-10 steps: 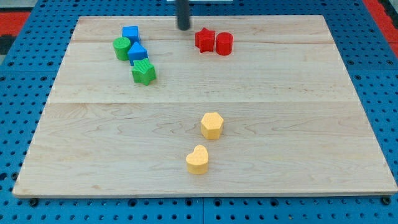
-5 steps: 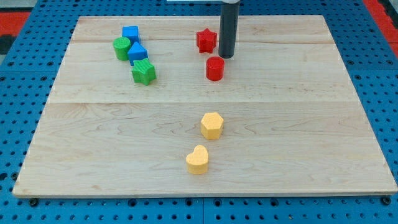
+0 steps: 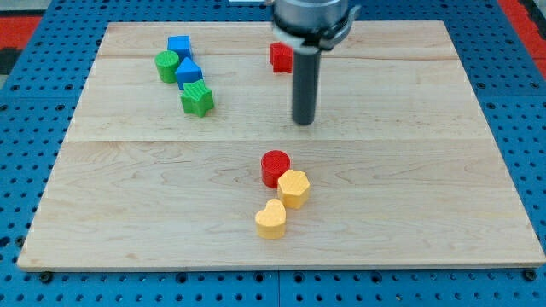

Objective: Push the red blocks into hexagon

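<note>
A red cylinder sits near the board's middle, touching the upper left side of the yellow hexagon. A red star stays near the view's top, partly hidden behind my rod. My tip stands on the board above and slightly right of the red cylinder, apart from it, and below the red star. A yellow heart lies just below and left of the hexagon.
At the upper left, a cluster holds two blue blocks, a green cylinder and a green star-like block. The wooden board lies on a blue pegboard surface.
The red cylinder was pushed from beside the red star down the board to the yellow hexagon, which shifted slightly. My tip moved down after it.
</note>
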Controlling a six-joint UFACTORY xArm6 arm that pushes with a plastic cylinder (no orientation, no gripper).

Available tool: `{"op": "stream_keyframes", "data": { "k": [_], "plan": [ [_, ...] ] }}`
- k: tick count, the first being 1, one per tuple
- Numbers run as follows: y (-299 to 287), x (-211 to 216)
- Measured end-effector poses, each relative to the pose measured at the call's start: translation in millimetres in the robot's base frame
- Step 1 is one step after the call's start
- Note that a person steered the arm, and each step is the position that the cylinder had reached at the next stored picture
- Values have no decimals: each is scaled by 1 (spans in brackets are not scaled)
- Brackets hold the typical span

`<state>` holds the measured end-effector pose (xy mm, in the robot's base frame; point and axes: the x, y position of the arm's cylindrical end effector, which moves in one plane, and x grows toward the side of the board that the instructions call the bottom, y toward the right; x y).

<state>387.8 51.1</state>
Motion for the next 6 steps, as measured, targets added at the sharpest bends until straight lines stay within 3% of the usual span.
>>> {"op": "stream_keyframes", "data": {
  "k": [2,4,5,6],
  "plan": [
    [36,-48],
    [24,-82],
    [-5,-133],
    [-73,-141]
  ]
}}
